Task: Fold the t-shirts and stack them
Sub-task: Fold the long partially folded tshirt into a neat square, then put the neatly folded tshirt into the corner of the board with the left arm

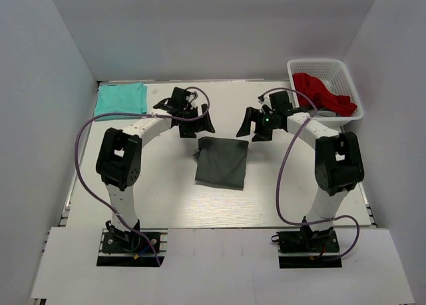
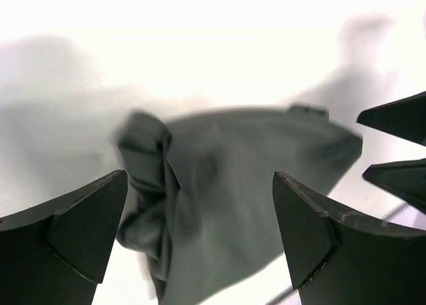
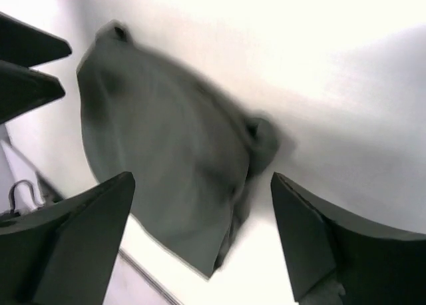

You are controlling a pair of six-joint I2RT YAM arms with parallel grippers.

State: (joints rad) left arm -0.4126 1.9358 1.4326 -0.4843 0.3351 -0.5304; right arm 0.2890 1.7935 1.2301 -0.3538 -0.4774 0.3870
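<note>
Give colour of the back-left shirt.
Teal. The shirt shows best in the top external view.

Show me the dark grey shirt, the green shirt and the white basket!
Folded dark charcoal-grey cloth t-shirt [image 1: 222, 162]: top view, its middle.
Folded teal-green cloth t-shirt [image 1: 120, 100]: top view, its middle.
White plastic lattice basket [image 1: 326, 68]: top view, far wall.

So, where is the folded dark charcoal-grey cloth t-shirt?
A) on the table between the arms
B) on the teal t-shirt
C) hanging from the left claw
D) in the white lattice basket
A: the dark charcoal-grey t-shirt lies on the white table, well apart from the folded teal cloth t-shirt.
</note>
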